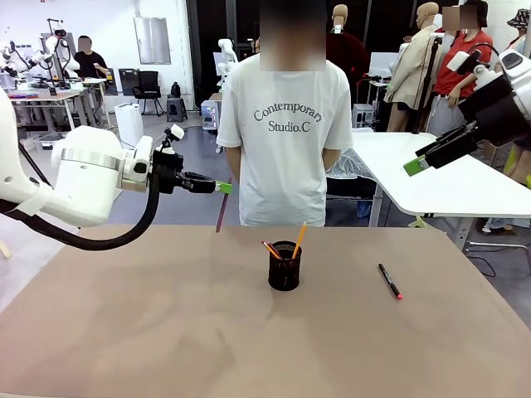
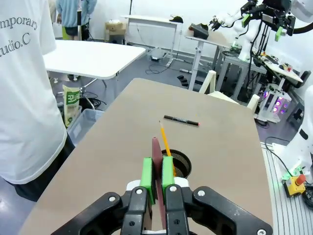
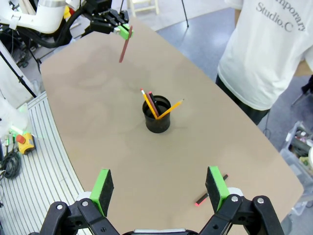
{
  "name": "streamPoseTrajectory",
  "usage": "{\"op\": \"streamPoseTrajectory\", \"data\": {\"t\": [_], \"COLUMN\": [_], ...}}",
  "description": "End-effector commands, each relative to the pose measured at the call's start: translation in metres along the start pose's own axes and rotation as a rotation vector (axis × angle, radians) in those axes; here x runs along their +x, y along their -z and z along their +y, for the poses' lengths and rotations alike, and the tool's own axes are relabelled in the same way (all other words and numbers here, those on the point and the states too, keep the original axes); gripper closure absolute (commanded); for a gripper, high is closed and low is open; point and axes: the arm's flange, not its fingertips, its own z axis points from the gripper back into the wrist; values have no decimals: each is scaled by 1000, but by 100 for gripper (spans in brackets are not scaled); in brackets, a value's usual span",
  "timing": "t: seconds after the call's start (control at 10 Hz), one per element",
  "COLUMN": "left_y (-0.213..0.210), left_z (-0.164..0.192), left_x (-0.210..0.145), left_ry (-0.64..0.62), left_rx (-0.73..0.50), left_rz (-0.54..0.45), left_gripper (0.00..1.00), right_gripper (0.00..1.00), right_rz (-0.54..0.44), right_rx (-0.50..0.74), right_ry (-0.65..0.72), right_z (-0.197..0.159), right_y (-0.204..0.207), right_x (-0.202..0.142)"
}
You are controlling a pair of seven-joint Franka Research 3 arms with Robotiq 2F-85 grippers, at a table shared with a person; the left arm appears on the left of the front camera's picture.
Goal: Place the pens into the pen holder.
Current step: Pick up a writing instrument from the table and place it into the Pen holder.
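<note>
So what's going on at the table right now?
The left pincer is shut on a reddish-brown pencil, up in the air left of the holder. The holder has pencils in it. A black marker lies on the table to its right. The right pincer is open, empty and raised. A person stands at the far side.

My left arm (image 1: 91, 178) reaches in level, high up. My left gripper (image 1: 222, 187) is pinched tight on the reddish-brown pencil (image 1: 221, 214), which hangs down from it. My right gripper (image 1: 414, 162) is high too. It tips down a little, with its fingers spread wide and nothing in them.
</note>
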Motion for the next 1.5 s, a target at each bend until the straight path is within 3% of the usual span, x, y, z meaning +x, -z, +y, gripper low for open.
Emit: {"op": "streamPoseTrajectory", "data": {"t": [0.0,0.1,0.4,0.9,1.0,1.4], "left_y": [0,0,24,74,85,131], "left_z": [2,0,4,10,9,19], "left_x": [4,0,4,8,6,-9], "left_ry": [-10,0,56,241,269,297], "left_rx": [3,0,-157,-300,-374,-503], "left_rz": [-6,0,-160,-212,-208,-278], "left_gripper": [100,100,100,100,100,100], "right_gripper": [0,0,0,0,0,0], "right_rz": [-9,-9,-9,-9,-9,-9], "right_rx": [7,7,7,7,7,7], "right_ry": [0,0,0,0,0,0], "right_z": [0,0,0,0,0,0], "right_y": [1,1,1,1,1,1], "right_x": [1,1,1,1,1,1]}}
